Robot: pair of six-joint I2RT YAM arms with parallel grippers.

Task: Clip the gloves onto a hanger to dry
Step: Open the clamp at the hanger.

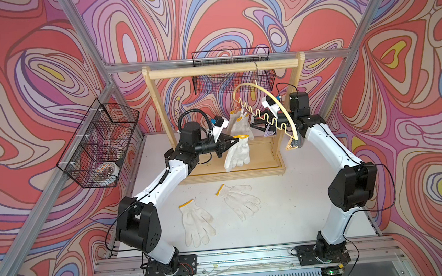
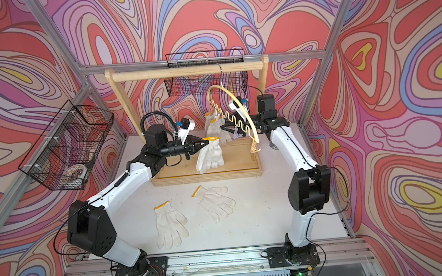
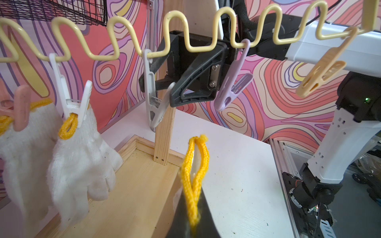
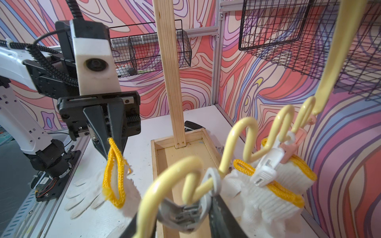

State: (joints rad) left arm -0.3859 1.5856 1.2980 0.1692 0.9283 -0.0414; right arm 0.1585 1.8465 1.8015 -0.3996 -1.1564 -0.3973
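The frame (image 1: 220, 69) stood at the back of the desk (image 1: 286, 219), its base (image 1: 243, 173) flat on the top. The hanger (image 3: 201, 49) hung from the frame's top bar, toward the right post. Two gloves (image 1: 240, 126) hung side by side from the clips (image 3: 72, 103) at the hanger's left end. The left pincer (image 1: 237, 140) held a third glove (image 1: 238, 154) by its cuff, in front of that pair and above the base. The right pincer (image 1: 253, 125), reaching in from the right, had the next clip (image 3: 152, 99) between its fingers. Two loose gloves lay apart on the desk before the frame, one (image 1: 196, 223) to the front left, the other (image 1: 241, 201) nearer the base. One basket (image 1: 103, 144) hung on the left wall, another (image 1: 211, 86) on the back wall behind the frame.
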